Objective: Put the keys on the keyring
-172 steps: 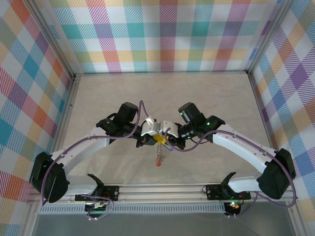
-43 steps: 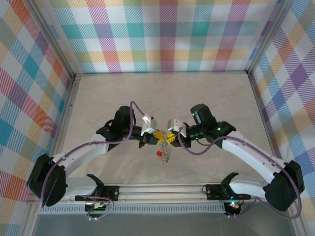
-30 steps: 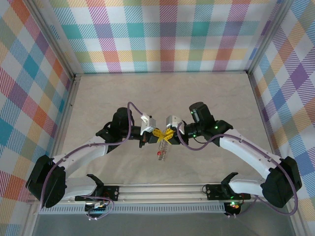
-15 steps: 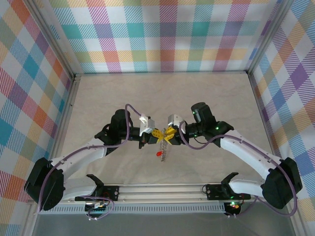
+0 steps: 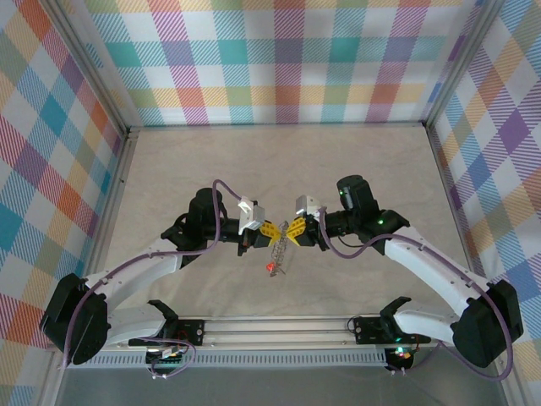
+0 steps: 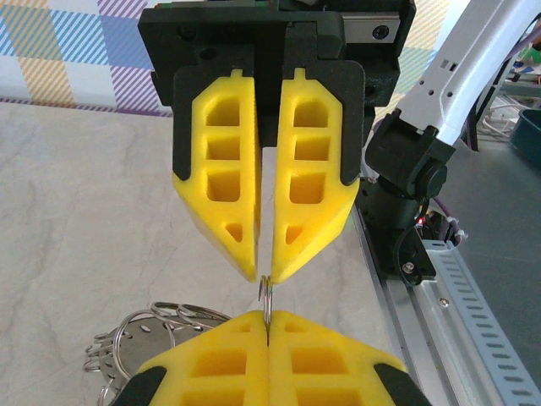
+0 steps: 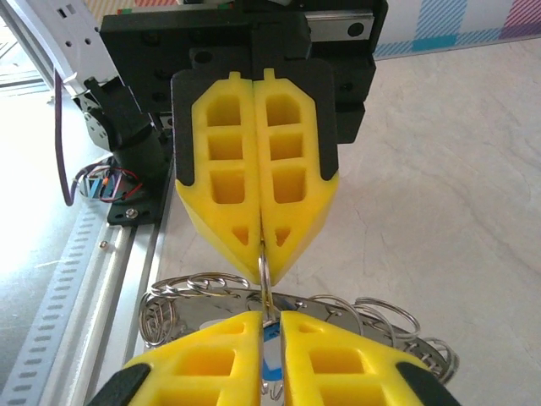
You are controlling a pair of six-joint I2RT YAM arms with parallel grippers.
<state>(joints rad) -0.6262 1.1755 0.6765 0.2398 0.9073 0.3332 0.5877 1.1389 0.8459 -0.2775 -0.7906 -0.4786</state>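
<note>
The keyring (image 6: 265, 296) is showing as a thin wire loop, edge-on, at the centre of the left wrist view, pinched between the lower pair of yellow fingertips. In the top view it is sitting mid-frame, just below centre. The keys (image 5: 278, 252) are hanging under it in a bunch, with the red piece (image 5: 270, 268) at the bottom. I cannot tell whether the bunch is touching the worktop (image 5: 279, 161).

The left end effector (image 6: 267, 330) is fully closed, clamping the loop's lower part. The right end effector (image 7: 271, 326) is facing it tip to tip, narrowed to a slit with the ring wire inside.

Judged step: the left arm is gripping the loop to work its coil for threading keys.

Doing it well:
- The left should be acting as the anchor, with no loosening.
- The right has yet to close its tips on the wire, so it probably needs a proper bite before any pull.
- Moves should be tiny and in line with the loop's plane, because twisting will likely pop the wire out.
- The dangling keys add weight, so avoid swinging them.
</note>
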